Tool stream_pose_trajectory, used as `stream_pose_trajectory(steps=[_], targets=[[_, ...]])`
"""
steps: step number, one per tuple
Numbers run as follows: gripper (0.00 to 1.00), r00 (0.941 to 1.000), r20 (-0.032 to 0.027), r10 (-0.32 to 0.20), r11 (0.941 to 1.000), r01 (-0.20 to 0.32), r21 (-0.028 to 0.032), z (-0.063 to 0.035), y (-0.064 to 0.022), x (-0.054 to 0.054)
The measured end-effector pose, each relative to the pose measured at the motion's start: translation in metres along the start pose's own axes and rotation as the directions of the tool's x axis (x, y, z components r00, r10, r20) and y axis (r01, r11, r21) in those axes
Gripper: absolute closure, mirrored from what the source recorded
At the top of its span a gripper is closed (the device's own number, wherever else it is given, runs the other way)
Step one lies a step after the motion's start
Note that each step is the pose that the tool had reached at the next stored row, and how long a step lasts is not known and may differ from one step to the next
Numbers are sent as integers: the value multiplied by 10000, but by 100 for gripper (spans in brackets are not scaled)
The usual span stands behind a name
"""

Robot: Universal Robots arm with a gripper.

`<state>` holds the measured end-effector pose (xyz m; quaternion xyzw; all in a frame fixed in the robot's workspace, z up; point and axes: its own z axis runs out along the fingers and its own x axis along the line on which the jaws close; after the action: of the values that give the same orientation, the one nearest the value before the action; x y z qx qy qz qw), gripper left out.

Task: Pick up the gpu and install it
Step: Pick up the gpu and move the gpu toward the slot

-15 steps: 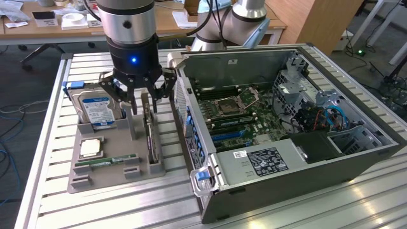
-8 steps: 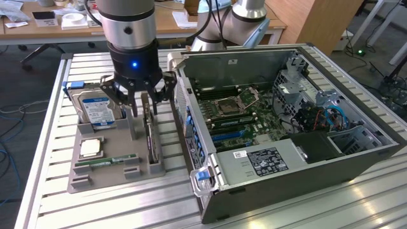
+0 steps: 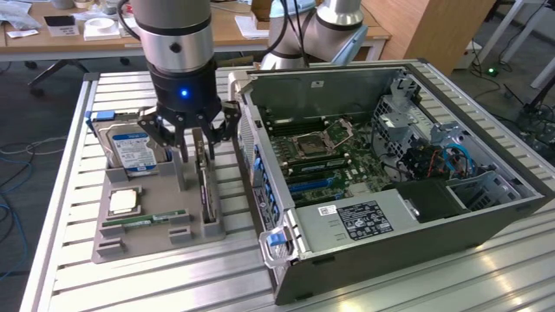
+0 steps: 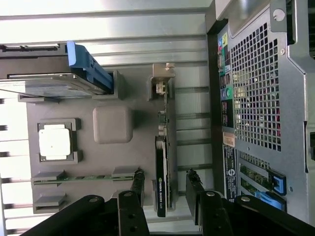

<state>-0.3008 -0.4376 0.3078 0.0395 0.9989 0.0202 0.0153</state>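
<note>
The gpu [image 3: 206, 192] is a thin dark card standing on its edge in a slot of the grey holder tray [image 3: 154, 239]. From the wrist it shows edge-on [image 4: 162, 172], with its pale bracket end [image 4: 162, 81] farthest from the fingers. My gripper [image 3: 203, 138] hangs right over the card, open. Its two dark fingers [image 4: 138, 189] stand one on each side of the card's near end [image 4: 166, 191], with a gap on both sides and nothing held. The open computer case [image 3: 390, 162] lies just beside the tray, its motherboard and blue card slots [image 3: 310, 186] exposed.
On the same tray stand a silver hard drive [image 3: 132, 151] with a blue-white label, a square processor chip [image 3: 123, 201], a green memory stick [image 3: 143, 221] and a grey post [image 4: 113, 124]. The case's perforated rear wall [image 4: 256, 98] is close beside the gripper. A second arm's base [image 3: 334, 29] stands behind the case.
</note>
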Motion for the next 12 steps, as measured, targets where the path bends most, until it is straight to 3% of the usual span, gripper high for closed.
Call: stream_pose_trajectory(steps=[12], targets=[[53,10000,-1,0,10000,0,5,126,-5,4]])
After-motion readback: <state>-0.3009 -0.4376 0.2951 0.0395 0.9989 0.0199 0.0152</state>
